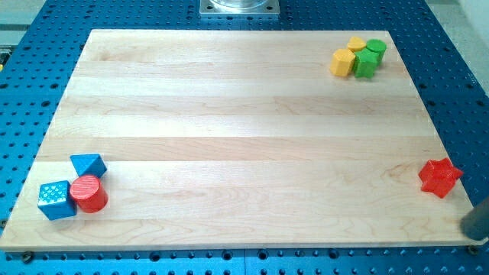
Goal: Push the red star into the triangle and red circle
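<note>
The red star (440,176) lies near the board's right edge, low in the view. The blue triangle (88,164) and the red circle (89,193) sit together at the bottom left, the circle just below the triangle and touching it. A dark blurred rod shows at the view's bottom right edge; my tip (469,226) is just below and to the right of the red star, a short gap away and over the board's bottom right corner.
A blue cube (56,199) touches the red circle's left side. At the top right is a cluster: two yellow blocks (342,62) (356,44), a green block (365,64) and a green cylinder (375,50). The wooden board (244,137) lies on a blue perforated table.
</note>
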You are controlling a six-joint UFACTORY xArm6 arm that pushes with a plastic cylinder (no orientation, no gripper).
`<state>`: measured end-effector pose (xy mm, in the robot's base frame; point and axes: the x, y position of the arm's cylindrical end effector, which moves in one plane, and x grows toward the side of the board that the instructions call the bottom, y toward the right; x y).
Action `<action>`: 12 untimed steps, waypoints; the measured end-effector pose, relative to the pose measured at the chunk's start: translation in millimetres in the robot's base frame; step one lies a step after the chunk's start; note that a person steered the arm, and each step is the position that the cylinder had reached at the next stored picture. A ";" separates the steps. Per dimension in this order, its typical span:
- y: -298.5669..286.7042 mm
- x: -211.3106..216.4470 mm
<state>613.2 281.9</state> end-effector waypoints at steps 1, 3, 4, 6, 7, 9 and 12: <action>-6.9 -39.2; 14.0 -50.2; 17.3 -63.6; -37.2 -119.7; -75.8 -121.0; -143.2 -87.7; -101.6 -50.2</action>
<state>563.1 180.2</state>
